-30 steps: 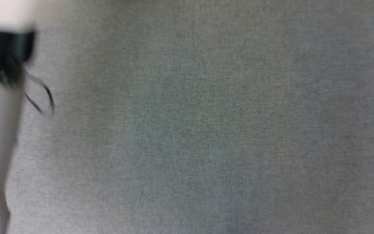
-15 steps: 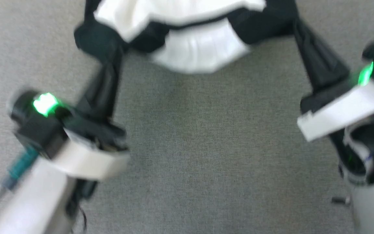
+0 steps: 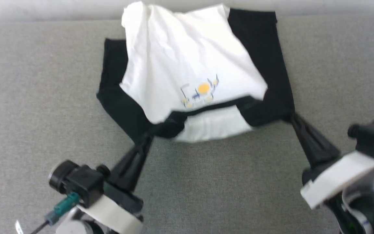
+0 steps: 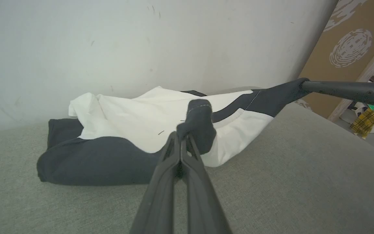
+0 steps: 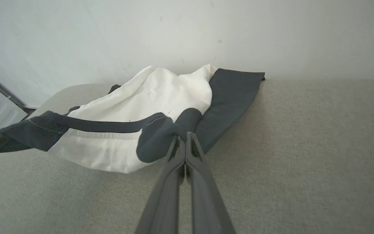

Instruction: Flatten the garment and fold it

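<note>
Grey desk (image 3: 206, 182): a cloth-covered top, backed by a pale wall (image 4: 141, 39) at 12 o'clock.
White-and-black garment (image 3: 187, 65): lies rumpled toward 12 o'clock on the desk, with a small print (image 3: 200, 89) facing up and the black sleeves (image 3: 265, 58) lying along either side.
Robot's left pincer (image 3: 146, 138): pressed together on a bunch of black cloth at the garment's 7 o'clock corner, just beside the neckband (image 3: 206, 109).
Robot's right pincer (image 3: 292, 115): likewise clamped on black shoulder cloth, at the 4 o'clock corner.
Near edge: the collar end is raised off the desk and drawn between the two grips, while the far end rests on the top.
Handling, as judged: light, limp jersey. It will sag, drag and crease rather than keep a shape. Thin cloth may slip from narrow fingers under a sharp tug.
Where to hold, as judged: doubled cloth at the shoulder seams or hem corners, taken at two matched points, so the body spreads evenly and the wrinkles at 12 o'clock pull out.
</note>
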